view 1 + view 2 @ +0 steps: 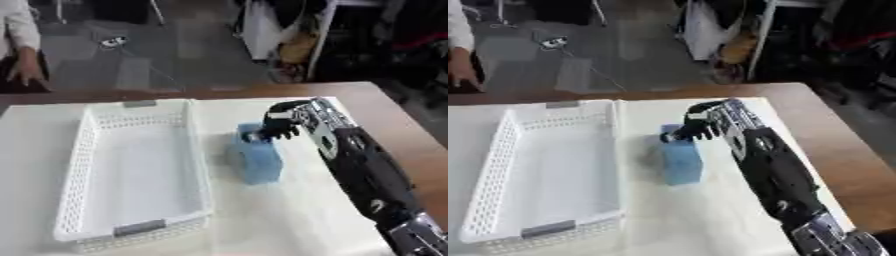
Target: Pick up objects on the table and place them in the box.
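Item: blue block (256,159), standing on white cloth (289,220) just right of the empty white basket (83,150). Right hand (293,120) is curling its fingers over the block's top end; grip should be settling squarely before lifting

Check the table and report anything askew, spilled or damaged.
Nothing stands out. The blue box-shaped object stands upright on the white cloth just right of the white basket, which sits flat and empty. The right robot hand has its fingers curled at the object's top. No spill or damage shows.
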You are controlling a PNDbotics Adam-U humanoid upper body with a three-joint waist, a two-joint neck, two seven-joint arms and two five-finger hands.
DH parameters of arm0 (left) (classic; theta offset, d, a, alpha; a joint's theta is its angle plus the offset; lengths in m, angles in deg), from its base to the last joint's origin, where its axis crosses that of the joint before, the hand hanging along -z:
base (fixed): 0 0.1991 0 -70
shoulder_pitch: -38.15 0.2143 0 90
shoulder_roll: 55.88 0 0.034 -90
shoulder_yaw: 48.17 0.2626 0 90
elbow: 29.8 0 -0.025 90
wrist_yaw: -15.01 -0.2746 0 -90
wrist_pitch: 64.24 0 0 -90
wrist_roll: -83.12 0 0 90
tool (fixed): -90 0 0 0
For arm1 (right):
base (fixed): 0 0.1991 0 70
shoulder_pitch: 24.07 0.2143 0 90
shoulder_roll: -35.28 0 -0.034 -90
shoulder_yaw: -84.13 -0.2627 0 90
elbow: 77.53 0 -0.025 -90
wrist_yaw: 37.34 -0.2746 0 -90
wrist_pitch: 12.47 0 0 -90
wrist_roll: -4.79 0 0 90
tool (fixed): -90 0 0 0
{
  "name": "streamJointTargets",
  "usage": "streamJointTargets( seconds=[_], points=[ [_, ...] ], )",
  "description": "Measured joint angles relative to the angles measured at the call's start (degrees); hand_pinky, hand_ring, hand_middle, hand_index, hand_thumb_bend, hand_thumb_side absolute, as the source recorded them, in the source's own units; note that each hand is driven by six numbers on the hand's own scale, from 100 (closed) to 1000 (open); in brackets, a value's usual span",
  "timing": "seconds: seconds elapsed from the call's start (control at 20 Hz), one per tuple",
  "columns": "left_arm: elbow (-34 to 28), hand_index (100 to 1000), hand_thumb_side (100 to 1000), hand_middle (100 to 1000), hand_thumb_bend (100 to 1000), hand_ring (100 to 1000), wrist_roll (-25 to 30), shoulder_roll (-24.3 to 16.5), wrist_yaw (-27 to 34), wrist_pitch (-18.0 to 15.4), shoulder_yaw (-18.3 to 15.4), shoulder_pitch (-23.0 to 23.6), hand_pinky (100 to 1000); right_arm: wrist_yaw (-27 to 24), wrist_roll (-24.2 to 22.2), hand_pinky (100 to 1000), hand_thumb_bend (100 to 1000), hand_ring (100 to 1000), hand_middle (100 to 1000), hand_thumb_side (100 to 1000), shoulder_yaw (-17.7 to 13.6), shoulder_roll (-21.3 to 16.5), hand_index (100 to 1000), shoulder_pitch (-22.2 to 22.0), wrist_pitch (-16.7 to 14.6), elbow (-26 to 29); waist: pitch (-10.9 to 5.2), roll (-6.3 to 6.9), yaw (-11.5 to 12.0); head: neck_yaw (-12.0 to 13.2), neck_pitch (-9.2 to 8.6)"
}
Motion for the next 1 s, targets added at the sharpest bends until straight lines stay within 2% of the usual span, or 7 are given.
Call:
streamJointTargets(
  seconds=[0.6,0.65,1.0],
  points=[
    [0.0,755,957,770,660,696,0.0,0.5,0.0,0.0,0.0,-0.8,546,0.2,0.0,325,516,401,448,1000,0.6,0.0,597,1.2,-1.8,-2.3,0.04,-0.07,0.6,0.0,-0.08],
    [0.0,756,957,770,660,696,0.0,0.5,0.0,0.0,0.0,-0.8,547,0.5,0.0,330,549,406,453,1000,0.7,0.0,600,1.4,-2.0,-2.5,0.05,-0.11,0.6,0.0,-0.09],
    [0.0,756,957,769,660,696,-0.1,1.0,0.0,0.1,0.0,-1.2,548,1.6,0.1,357,605,426,468,1000,1.2,-1.1,630,1.7,-3.2,-5.4,0.05,-0.34,1.0,-0.4,-0.5]
  ],
)
